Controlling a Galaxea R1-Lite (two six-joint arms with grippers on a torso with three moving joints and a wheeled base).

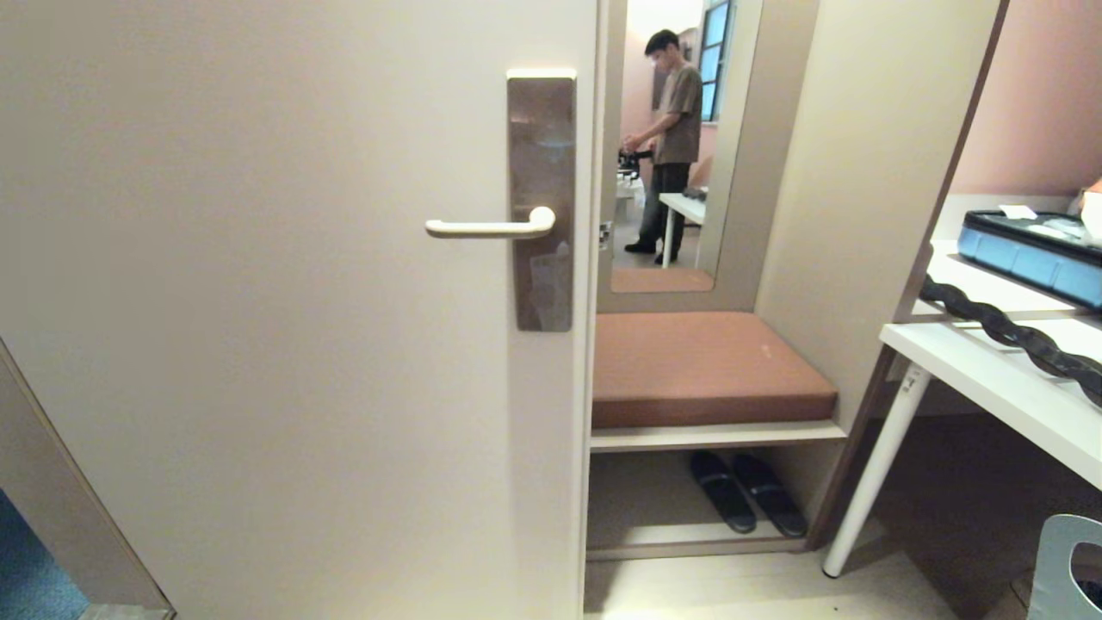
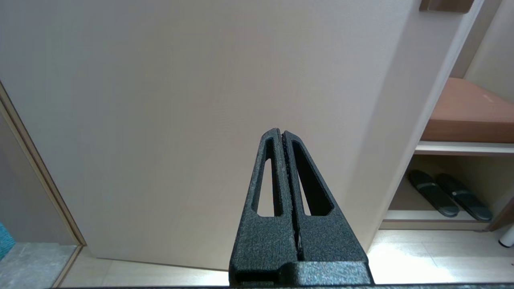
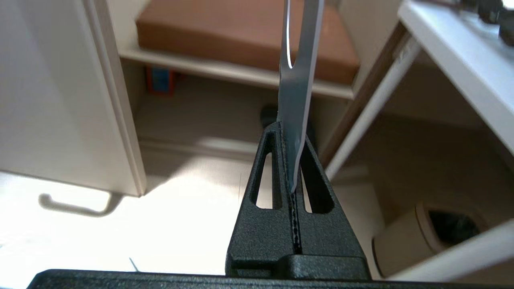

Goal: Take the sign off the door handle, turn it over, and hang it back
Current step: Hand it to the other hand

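We hold the sign in the right gripper, whose jaws are pinched on its lower end. In the right wrist view the sign appears nearly edge-on, a thin blue-grey blade with its long axis running straight out from the fingertips; a white-edged slit near the far end is the oval hole seen obliquely. In the head view only a pale blue-grey corner of the sign shows at the lower right, well below and to the right of the door handle.

The door handle is bare. Its cream lever runs horizontally from a tall bronze-brown plate and ends free on the left side, toward the middle of the door.

We judge that removal is complete and that rehanging remains; which face now points outward cannot be determined. The next move depends on one relation: the hole must be raised to lever height, brought left, and slid over the free tip along the lever's axis. The right arm is the nearer one.

The left gripper is pressed together, empty, facing the lower door.
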